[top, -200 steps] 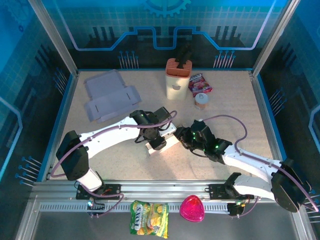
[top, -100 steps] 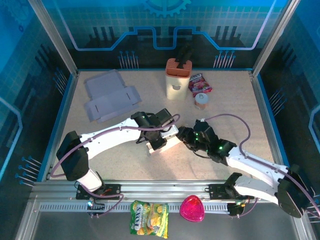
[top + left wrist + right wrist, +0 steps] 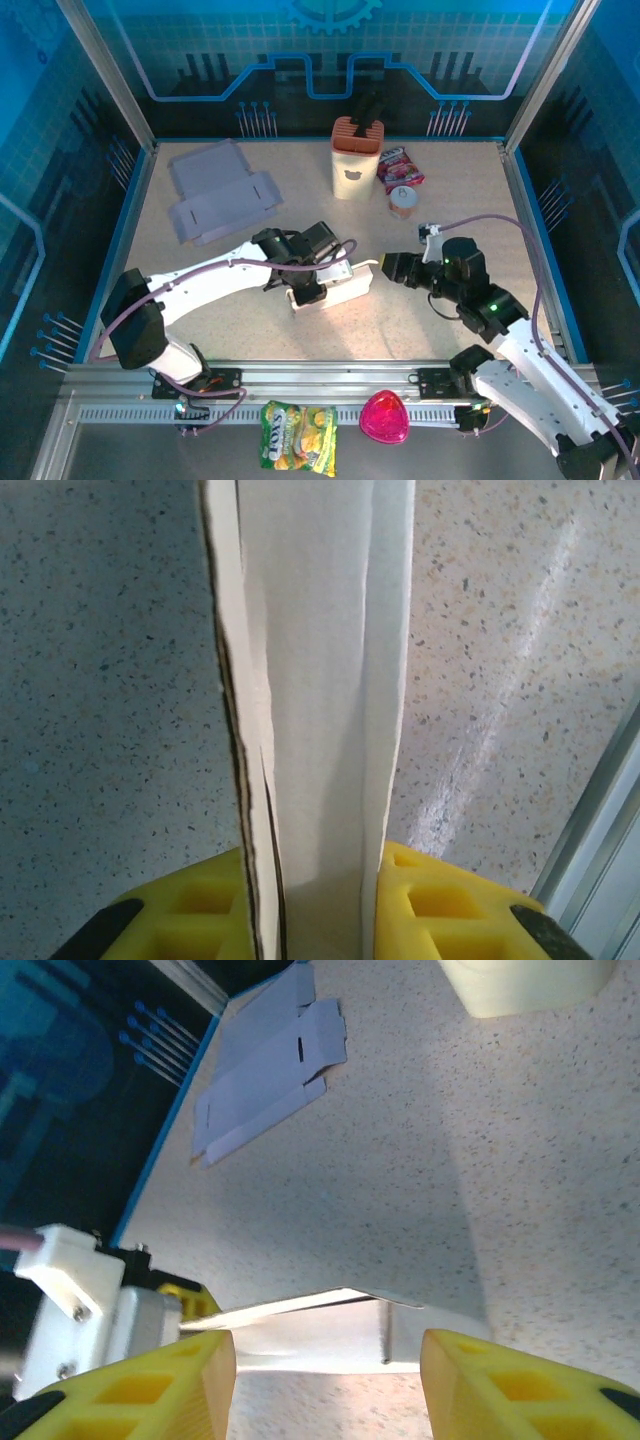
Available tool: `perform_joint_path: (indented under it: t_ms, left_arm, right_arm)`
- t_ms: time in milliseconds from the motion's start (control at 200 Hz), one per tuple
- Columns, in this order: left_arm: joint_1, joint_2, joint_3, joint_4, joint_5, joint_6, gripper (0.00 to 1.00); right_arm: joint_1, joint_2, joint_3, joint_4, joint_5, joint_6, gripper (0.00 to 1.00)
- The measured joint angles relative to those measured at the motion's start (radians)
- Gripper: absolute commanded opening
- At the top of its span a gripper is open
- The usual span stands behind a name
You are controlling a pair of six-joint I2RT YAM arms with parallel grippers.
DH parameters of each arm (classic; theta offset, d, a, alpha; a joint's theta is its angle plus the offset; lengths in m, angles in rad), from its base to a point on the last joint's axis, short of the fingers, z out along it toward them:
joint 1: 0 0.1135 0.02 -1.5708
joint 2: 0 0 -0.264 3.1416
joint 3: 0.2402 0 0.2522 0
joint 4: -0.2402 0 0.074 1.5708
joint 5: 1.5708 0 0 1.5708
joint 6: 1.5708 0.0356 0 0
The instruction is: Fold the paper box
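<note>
Sitting clamped in the left gripper [image 3: 303,287], between its yellow fingers [image 3: 430,900], the white paper box [image 3: 338,288] is held above the speckled table [image 3: 460,200]; its gripped end is hidden and its far end is cut off in the left wrist view. The right gripper [image 3: 386,268] hangs just off the box's free end, fingers [image 3: 510,1390] spread wide, touching nothing. Well beyond it lies a flat purple box blank [image 3: 268,1055].

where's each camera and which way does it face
Top external: above, behind the arms, looking down at the table; both arms, left gripper shut on the box, right gripper open.
Left wrist: on its wrist, along its fingers at the clamped box.
Right wrist: on its wrist, past its fingers toward the box and a flat carton.
All share the box.
</note>
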Motion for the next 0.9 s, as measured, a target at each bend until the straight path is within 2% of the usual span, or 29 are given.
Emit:
perform_joint_path:
  t_ms: [230,405,580,900]
  left_arm:
    - [0.0,-0.013,-0.013,-0.01,0.014,0.031,0.25]
    - [0.0,-0.015,-0.017,-0.006,0.017,0.042,0.25]
    - [0.003,-0.021,-0.023,-0.006,0.02,0.048,0.25]
    - [0.007,-0.024,-0.024,-0.006,0.023,0.048,0.25]
  right_arm:
    - [-0.018,0.077,0.008,-0.024,-0.124,-0.189,0.57]
    - [-0.018,0.215,0.048,-0.019,-0.177,-0.248,0.57]
    - [-0.019,0.28,0.073,-0.001,-0.198,-0.282,0.57]
    - [-0.02,0.331,0.081,0.005,-0.243,-0.307,0.48]
